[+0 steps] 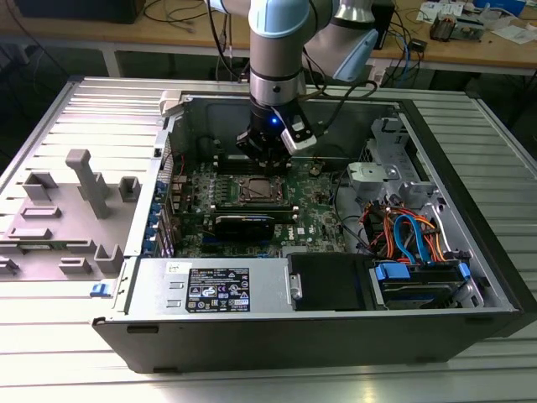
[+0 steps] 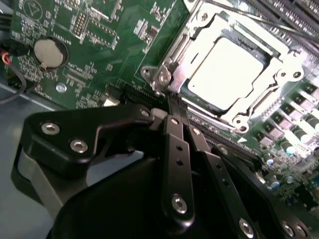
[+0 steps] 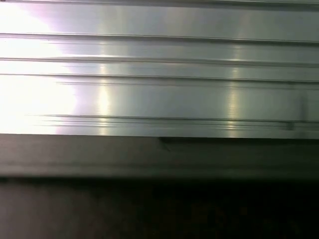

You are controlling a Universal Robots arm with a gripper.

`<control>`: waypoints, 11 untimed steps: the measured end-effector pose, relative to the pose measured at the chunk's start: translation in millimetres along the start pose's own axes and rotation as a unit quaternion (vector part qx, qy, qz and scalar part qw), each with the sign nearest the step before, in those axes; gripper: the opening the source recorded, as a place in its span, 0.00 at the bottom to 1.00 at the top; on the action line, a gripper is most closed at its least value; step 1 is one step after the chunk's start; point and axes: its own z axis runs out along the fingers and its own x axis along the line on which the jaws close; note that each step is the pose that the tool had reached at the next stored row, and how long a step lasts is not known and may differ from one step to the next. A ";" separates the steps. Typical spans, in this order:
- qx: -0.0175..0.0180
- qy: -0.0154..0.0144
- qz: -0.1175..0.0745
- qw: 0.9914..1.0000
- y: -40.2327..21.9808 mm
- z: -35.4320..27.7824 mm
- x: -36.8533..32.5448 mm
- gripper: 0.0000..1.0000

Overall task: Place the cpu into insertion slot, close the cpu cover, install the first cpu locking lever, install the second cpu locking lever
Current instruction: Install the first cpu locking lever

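Gripper (image 2: 177, 117) fills lower frame, jaws pinched together holding nothing, tips at the corner of cpu cover (image 2: 174, 59), cpu (image 2: 227, 69) to upper right.

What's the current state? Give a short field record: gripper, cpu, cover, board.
gripper: shut, tips at the socket's corner, by a lever's end
cpu: seated in the slot, silver top showing
cover: down over the cpu, framing it
board: green motherboard inside the open case
coin cell: on the board, apart from the socket
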 end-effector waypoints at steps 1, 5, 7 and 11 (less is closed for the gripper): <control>-0.001 0.000 0.000 1.000 0.0 0.0 0.0 0.11; -0.003 0.000 0.000 1.000 0.4 -1.8 -0.2 0.11; -0.003 0.000 0.000 1.000 0.3 -4.0 -0.2 0.11; -0.001 0.000 0.000 1.000 0.1 -5.2 -0.3 0.11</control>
